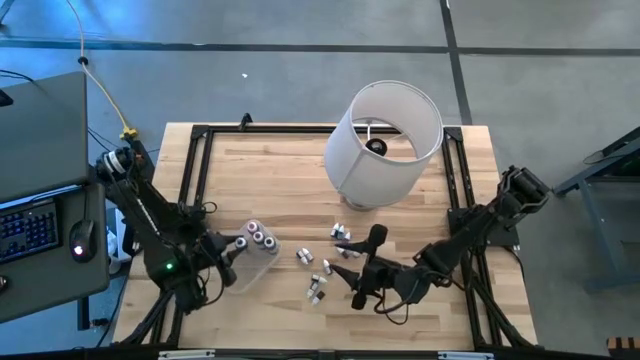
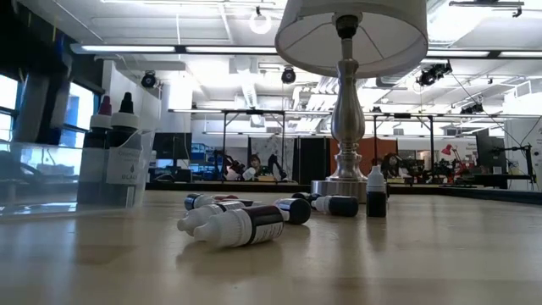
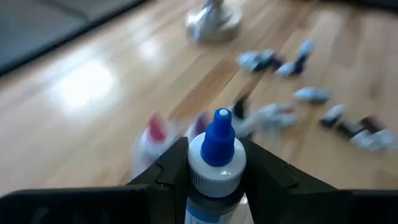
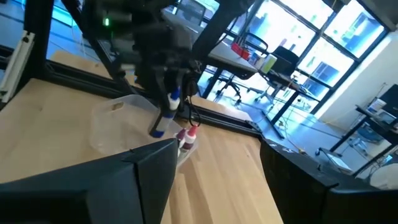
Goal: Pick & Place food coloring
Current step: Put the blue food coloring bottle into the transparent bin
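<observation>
My left gripper (image 1: 228, 250) is shut on a blue-capped food coloring bottle (image 3: 217, 163) over the clear plastic tub (image 1: 250, 262). Several bottles stand in the tub (image 1: 258, 236), two with pink caps (image 3: 155, 132). Several more bottles lie loose on their sides on the table (image 1: 320, 262), and also show in the low view (image 2: 246, 225); one stands upright (image 2: 376, 191). My right gripper (image 1: 362, 268) is open and empty high above the loose bottles. Only my left gripper shows in the low view. My left gripper pinches the bottle's white body (image 3: 214, 177) just behind the blue cap, between its two fingers (image 3: 171, 168). The bottle stands across the fingers, cap pointing up. In the right wrist view it hangs slanting, cap (image 4: 159, 130) upward, clear above the tub.
A table lamp with a big white shade (image 1: 385, 140) stands at the far middle; its metal foot (image 2: 343, 182) is just behind the loose bottles. A black frame (image 1: 195, 170) runs round the wooden table. A desk with a keyboard (image 1: 30, 225) stands to the left.
</observation>
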Robot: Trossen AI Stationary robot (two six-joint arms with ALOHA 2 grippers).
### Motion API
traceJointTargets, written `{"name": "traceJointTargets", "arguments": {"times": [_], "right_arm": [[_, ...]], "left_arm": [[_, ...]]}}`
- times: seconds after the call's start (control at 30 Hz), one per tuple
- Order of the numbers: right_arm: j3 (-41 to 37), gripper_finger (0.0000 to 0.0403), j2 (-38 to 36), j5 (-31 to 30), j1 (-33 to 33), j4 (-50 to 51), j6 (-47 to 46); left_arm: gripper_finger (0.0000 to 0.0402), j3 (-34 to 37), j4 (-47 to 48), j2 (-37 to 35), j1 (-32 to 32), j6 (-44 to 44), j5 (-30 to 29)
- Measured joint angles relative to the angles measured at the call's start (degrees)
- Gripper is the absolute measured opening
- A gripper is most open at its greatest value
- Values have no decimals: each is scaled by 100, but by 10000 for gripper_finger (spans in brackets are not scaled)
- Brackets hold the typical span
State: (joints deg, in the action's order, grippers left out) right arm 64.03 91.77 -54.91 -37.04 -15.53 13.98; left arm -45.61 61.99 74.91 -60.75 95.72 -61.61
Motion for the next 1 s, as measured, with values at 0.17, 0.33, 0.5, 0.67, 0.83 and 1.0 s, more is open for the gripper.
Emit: {"name": "traceJointTargets", "arguments": {"times": [0.17,0.33,0.5,0.67,0.83,1.0], "right_arm": [[0,225,0,186,89,6,2],[0,225,0,431,233,6,2],[-2,225,0,845,356,6,-46],[-2,224,2,1381,409,5,-50],[-2,224,2,1481,409,4,-59],[-2,224,4,1486,409,4,-63]], "left_arm": [[109,832,-933,2,0,240,-98],[109,1373,-1686,2,0,221,-373],[113,1529,-1759,-1,0,99,-98],[139,1526,-1759,-2,0,-142,-28],[156,1529,-1691,-2,0,-142,-24],[160,1403,-1367,-17,0,-151,4]]}}
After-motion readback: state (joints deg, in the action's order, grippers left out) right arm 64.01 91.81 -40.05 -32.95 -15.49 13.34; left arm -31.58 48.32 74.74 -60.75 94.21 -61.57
